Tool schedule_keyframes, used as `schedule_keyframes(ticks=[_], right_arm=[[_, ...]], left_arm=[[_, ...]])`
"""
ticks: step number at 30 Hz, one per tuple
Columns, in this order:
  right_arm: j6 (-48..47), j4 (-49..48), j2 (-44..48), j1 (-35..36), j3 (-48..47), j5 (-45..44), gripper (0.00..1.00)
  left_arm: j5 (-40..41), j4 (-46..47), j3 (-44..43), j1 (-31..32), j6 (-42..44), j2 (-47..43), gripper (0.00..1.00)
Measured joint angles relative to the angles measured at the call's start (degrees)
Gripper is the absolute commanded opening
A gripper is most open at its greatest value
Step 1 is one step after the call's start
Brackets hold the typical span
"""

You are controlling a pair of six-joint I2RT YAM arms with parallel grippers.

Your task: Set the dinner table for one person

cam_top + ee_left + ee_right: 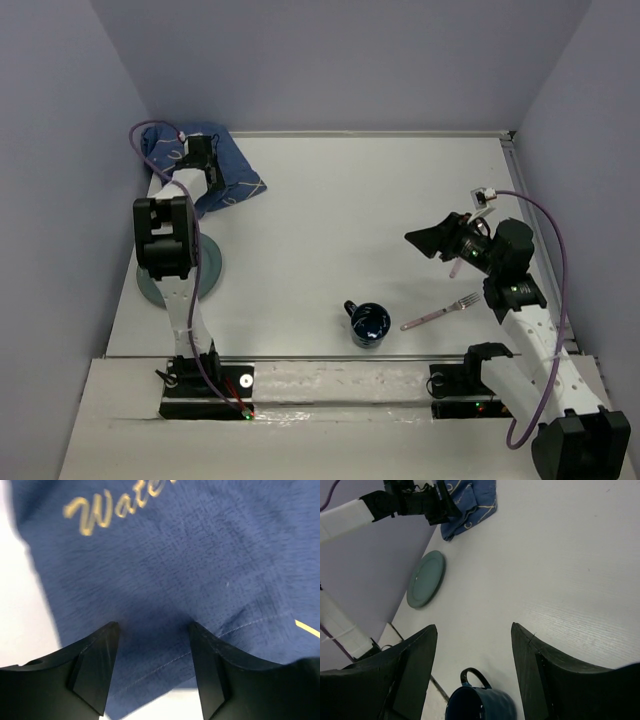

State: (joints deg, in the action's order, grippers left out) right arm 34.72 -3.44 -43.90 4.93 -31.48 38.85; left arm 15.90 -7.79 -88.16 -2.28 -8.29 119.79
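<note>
Left tool (152, 630) stood open over the blue cloth (190, 565). Right tool (474, 632) hung open, empty, above the desk (560, 555).

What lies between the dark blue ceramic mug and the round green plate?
Nothing: only bare white dinner table separates the dark blue ceramic mug from the round green plate, clearest in the top external view.

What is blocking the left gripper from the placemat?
Nothing visible. The left gripper hangs open right over the placemat, bare blue cloth between its fingers. The plate, mug and fork lie elsewhere.
</note>
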Motion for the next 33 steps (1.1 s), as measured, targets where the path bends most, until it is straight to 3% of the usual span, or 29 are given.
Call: schedule_keyframes(ticks=[5, 6, 10, 14, 21, 32, 33], right_arm=[[0.0, 0.0, -0.09, 0.13, 0.09, 0.35, 0.66], [0.0, 0.0, -0.09, 0.15, 0.09, 0.37, 0.66], [0.04, 0.0, 0.07, 0.48, 0.09, 0.63, 0.66], [0.26, -0.11, 0.63, 0.76, 0.09, 0.59, 0.67], [0.66, -1.49, -4.39, 0.76, -1.18, 0.31, 0.67], [-4.81, -1.25, -20.63, 0.76, -14.01, -3.56, 0.61], [-5.62, -1.03, -21.9, 0.76, -14.8, -4.55, 0.59]], left_arm=[[-4.31, -4.61, -7.91, -0.33, -0.2, 7.1, 0.43], [-5.51, -5.01, -8.98, -0.33, -0.48, 7.69, 0.32], [-12.0, -5.44, -10.88, -0.22, -3.58, 9.14, 0.0], [-13.84, -4.83, -11.56, 1.36, -6.58, 9.68, 0.0], [-23.47, 4.09, -7.54, 10.73, -16.83, 9.2, 0.0], [-25.88, 30.82, 13.92, 36.81, -43.93, -0.42, 0.0], [-25.14, 32.98, 14.53, 38.75, -45.97, -0.57, 0.12]])
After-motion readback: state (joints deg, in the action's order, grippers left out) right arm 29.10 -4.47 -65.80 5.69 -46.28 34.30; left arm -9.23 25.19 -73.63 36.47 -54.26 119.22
